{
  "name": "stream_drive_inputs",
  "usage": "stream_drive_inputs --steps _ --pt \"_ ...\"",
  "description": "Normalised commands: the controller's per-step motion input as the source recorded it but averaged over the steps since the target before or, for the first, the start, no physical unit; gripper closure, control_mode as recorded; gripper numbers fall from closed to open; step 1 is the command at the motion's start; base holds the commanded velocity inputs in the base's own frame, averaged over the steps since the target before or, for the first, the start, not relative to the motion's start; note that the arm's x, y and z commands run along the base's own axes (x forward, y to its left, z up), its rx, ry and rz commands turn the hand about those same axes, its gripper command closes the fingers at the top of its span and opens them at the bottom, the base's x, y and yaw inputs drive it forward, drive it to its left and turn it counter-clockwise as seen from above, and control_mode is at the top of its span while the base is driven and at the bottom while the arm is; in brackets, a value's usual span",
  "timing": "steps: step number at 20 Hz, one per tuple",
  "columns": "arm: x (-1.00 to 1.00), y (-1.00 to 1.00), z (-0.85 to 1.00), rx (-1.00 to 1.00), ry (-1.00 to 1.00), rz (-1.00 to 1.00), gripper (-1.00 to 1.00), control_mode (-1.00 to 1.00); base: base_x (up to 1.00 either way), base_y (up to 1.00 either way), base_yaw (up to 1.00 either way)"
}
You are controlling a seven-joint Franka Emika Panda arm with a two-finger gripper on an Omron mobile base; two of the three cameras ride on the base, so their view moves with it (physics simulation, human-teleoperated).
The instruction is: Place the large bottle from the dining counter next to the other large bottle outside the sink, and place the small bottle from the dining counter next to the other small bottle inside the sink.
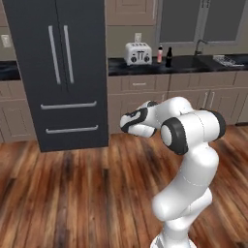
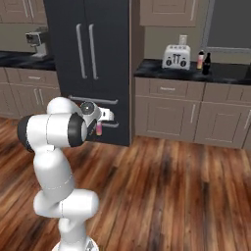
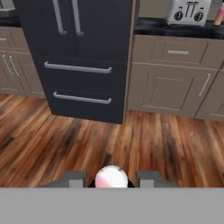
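Black marble worktop (image 1: pixel 145 65) runs along the far wall, right of the dark refrigerator; standing on it, a white toaster (image 1: pixel 138 53), then to its right a pink-orange bottle (image 1: pixel 160 54) and a black cola-style bottle (image 1: pixel 169 57), just beside each other; further right, the recessed sink (image 1: pixel 207 60) with curved faucet (image 1: pixel 199 45); wood plank floor (image 1: pixel 72 193) in the near ground.

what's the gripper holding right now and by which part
The gripper is shut on a small pink bottle; it sits between the fingers, but which part they clamp cannot be told.
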Motion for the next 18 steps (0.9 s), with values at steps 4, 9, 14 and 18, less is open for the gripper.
stream_drive_inputs --steps 4,9,14,18 --pt "0.00 0.00 0.00 0.00 0.00 0.00 1.00 1.00 0.59 -0.60 0.00" --pt "0.00 0.00 0.00 0.00 0.00 0.00 1.00 1.00 0.61 -0.61 0.00" --pt "0.00 0.00 0.00 0.00 0.00 0.00 1.00 1.00 0.60 -0.63 0.00" --pt "0.00 0.00 0.00 0.00 0.00 0.00 1.00 1.00 0.61 -0.65 0.00"
